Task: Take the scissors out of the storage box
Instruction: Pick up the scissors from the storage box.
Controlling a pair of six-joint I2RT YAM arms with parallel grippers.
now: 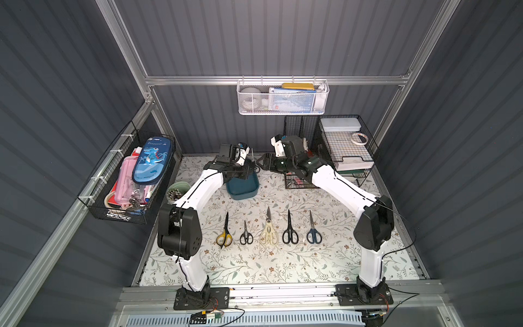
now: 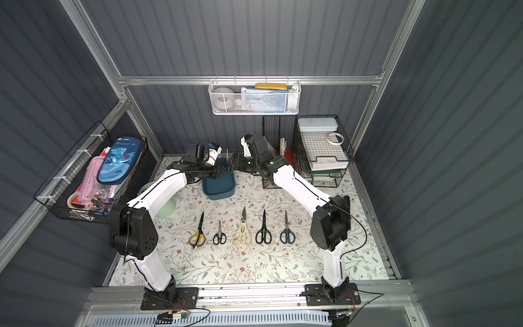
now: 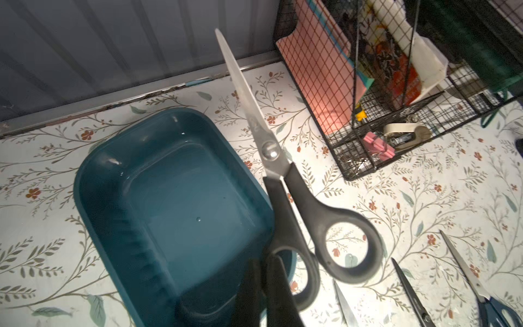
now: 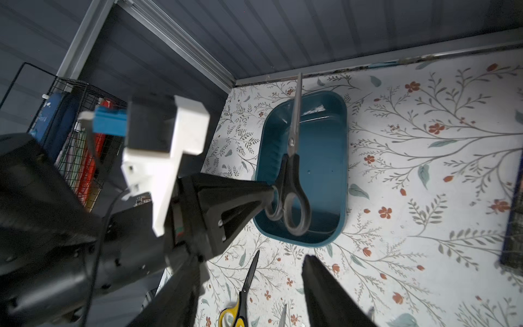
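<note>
My left gripper (image 3: 267, 263) is shut on one handle loop of a pair of black-handled scissors (image 3: 271, 153). It holds them in the air over the storage box (image 3: 85, 181), a shallow teal tub whose floor is bare. In the right wrist view the held scissors (image 4: 291, 175) hang above the box (image 4: 343, 158) with the blades pointing at the back wall. My right gripper (image 4: 252, 263) is open and empty, just right of the box (image 1: 243, 189) in a top view. Several more pairs lie in a row on the mat, from yellow-and-black (image 1: 224, 236) to dark blue (image 1: 313, 233).
A black wire rack (image 1: 328, 153) with papers and clips stands at the back right, close behind my right arm. A pale green cup (image 1: 177, 191) sits left of the box under my left arm. Wire baskets hang on the left wall (image 1: 127, 178) and back wall (image 1: 283, 97).
</note>
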